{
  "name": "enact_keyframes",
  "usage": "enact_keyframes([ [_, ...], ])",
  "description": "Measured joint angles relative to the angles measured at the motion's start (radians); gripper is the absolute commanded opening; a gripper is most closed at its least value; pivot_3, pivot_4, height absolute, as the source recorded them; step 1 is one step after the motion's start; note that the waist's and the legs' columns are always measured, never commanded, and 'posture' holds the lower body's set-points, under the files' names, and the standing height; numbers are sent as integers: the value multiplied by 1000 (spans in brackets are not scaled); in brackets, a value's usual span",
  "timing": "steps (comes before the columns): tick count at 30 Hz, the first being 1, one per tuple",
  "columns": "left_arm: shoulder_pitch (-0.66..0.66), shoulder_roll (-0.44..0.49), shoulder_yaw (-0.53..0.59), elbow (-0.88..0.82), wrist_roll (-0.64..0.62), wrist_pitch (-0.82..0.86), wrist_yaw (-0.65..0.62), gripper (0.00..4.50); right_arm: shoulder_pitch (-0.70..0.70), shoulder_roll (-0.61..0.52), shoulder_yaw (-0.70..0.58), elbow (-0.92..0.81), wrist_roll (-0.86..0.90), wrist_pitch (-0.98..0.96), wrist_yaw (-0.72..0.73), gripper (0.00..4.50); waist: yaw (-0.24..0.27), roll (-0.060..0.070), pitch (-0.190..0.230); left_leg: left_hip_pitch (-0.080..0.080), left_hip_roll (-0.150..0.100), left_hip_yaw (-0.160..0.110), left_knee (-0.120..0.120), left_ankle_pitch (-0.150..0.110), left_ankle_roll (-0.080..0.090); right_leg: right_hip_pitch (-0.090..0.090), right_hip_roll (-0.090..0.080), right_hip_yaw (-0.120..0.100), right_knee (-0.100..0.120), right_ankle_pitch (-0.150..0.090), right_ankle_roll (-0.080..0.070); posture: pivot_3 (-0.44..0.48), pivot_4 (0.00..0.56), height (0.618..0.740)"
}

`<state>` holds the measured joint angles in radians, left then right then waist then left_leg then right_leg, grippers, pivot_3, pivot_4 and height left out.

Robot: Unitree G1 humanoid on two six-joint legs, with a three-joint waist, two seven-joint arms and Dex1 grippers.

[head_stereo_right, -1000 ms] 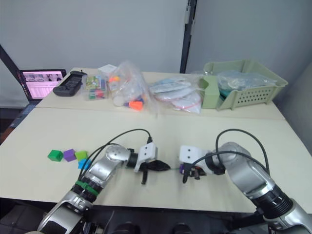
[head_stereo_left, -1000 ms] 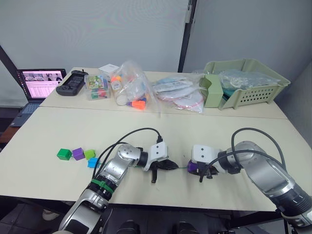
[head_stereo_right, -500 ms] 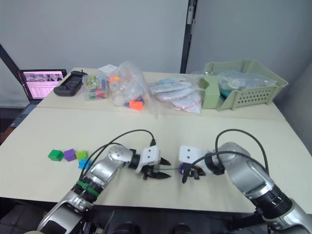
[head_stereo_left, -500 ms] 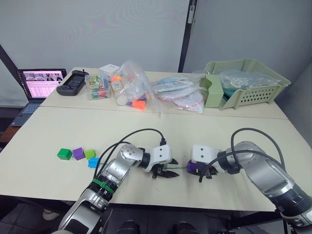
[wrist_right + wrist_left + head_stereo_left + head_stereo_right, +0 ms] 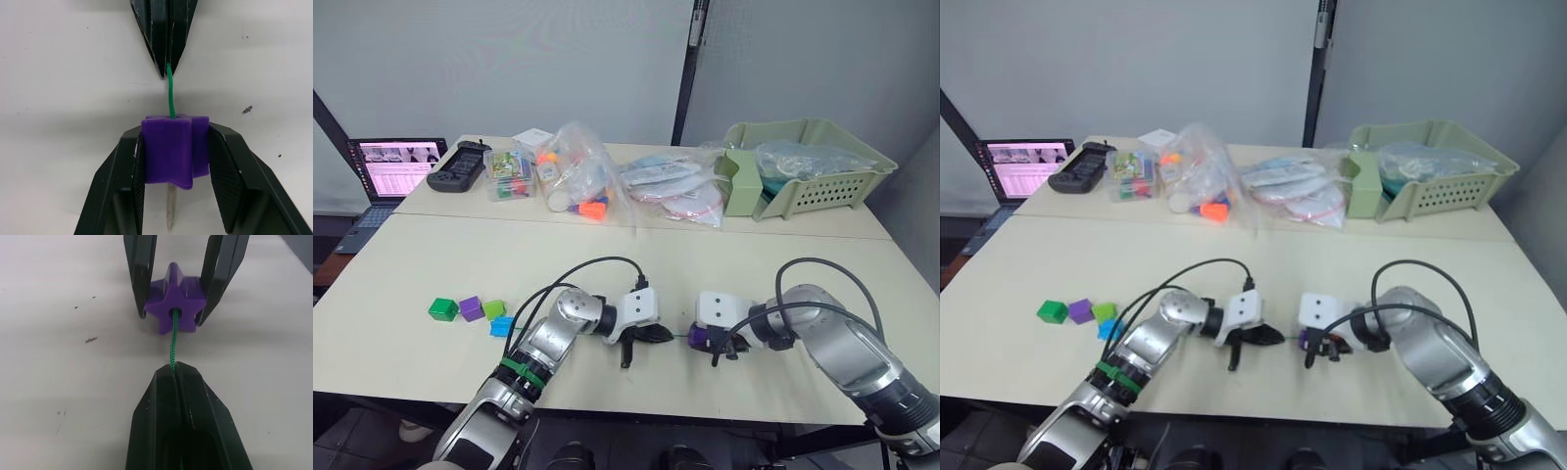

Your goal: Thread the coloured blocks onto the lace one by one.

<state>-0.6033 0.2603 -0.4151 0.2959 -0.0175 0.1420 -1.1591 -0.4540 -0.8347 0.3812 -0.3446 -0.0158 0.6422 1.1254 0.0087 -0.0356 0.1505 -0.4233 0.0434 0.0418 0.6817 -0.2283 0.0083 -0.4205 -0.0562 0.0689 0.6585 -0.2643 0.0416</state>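
From the head views, the left gripper and the right gripper face each other on the cream table, with a row of small plastic blocks (dark green, purple, lime, blue) lying well to the left of the left gripper. In the left wrist view, the left gripper's fingers are pressed together on the thin green lace, which runs into the hole of a purple star-shaped plastic block. In the right wrist view, the right gripper's fingers clamp that purple block on both sides, and the lace's grey tip pokes out of its near face.
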Motion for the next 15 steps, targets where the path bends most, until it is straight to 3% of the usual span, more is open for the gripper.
enact_keyframes([
  [10, -9, -36, -1, 1, 4, 1, 25, 0, -7, 12, 6, 1, -2, 4, -3, 1299, -1, 0, 0, 0, 0, 0, 0, 0, 0, 0, 0, 0, 0, 0, 0, 0, 150, 732],
  [11, -9, -33, 0, 1, 1, 8, 24, 574, -7, 15, 6, 1, -2, 4, -4, 1299, -1, 0, 0, 0, 0, 0, 0, 0, 0, 0, 0, 0, 0, 0, 0, 0, 150, 732],
  [15, -8, -20, 4, -3, -14, 21, 14, 1816, -8, 23, 7, 1, -3, 5, -10, 1299, -3, 0, 0, 0, 0, 0, 0, 0, 0, 0, 0, 0, 0, 0, 0, 0, 150, 732],
])
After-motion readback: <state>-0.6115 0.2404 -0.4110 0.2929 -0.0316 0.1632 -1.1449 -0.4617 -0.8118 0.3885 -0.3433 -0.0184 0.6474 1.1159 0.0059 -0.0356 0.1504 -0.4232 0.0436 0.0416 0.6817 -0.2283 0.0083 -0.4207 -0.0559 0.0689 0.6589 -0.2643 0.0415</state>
